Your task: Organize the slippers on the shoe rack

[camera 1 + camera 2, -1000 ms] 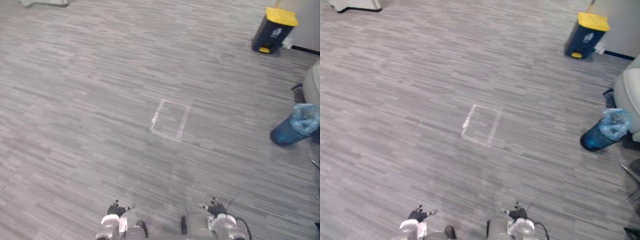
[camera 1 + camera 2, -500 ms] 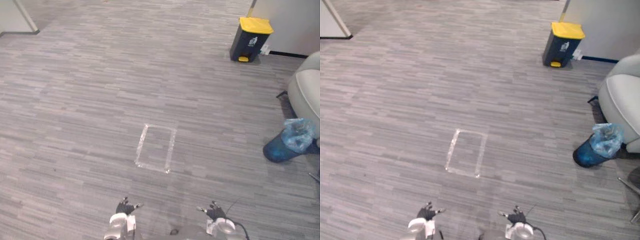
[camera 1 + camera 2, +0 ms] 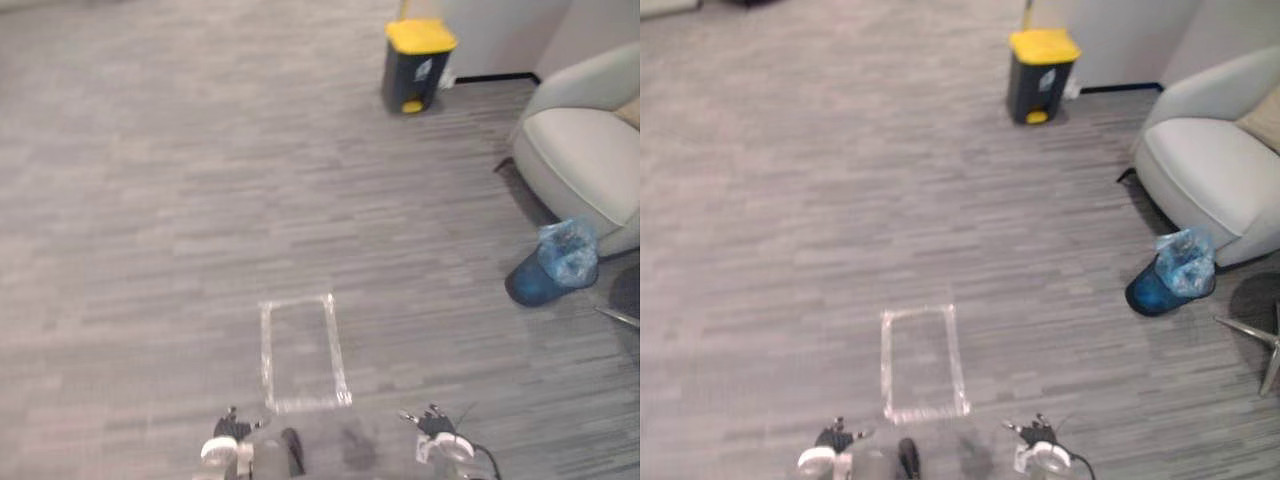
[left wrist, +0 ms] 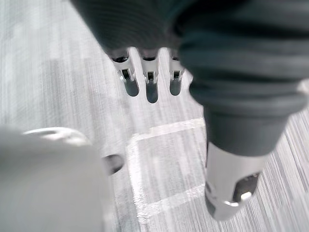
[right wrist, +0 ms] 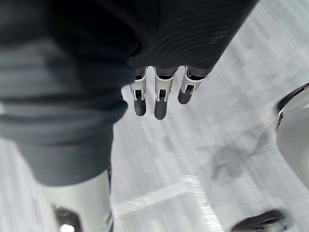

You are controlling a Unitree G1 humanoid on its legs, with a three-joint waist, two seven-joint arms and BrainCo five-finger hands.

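The left hand (image 3: 230,427) and right hand (image 3: 432,424) hang low at the near edge of the scene, well apart, above a grey carpet floor (image 3: 150,200). In each wrist view the fingers (image 4: 151,89) of the left and the fingers (image 5: 161,101) of the right point straight down towards the carpet, relaxed and fully open. Neither hand has hold of anything.

Just beyond the hands, between them, a rectangle of pale tape (image 3: 266,353) is stuck to the carpet, its long sides running away from the robot.

Further out on the right stands a blue bin (image 3: 535,283). A pale-blue plastic bag (image 3: 568,250) is bunched up out of its mouth; what is in the bag cannot be made out. The bin sits just beside the front of a light-grey armchair (image 3: 580,150).

Farthest off, a dark pedal bin (image 3: 412,72) stands close to the wall (image 3: 490,30). Its yellow lid (image 3: 421,35) is down, so its contents are hidden.
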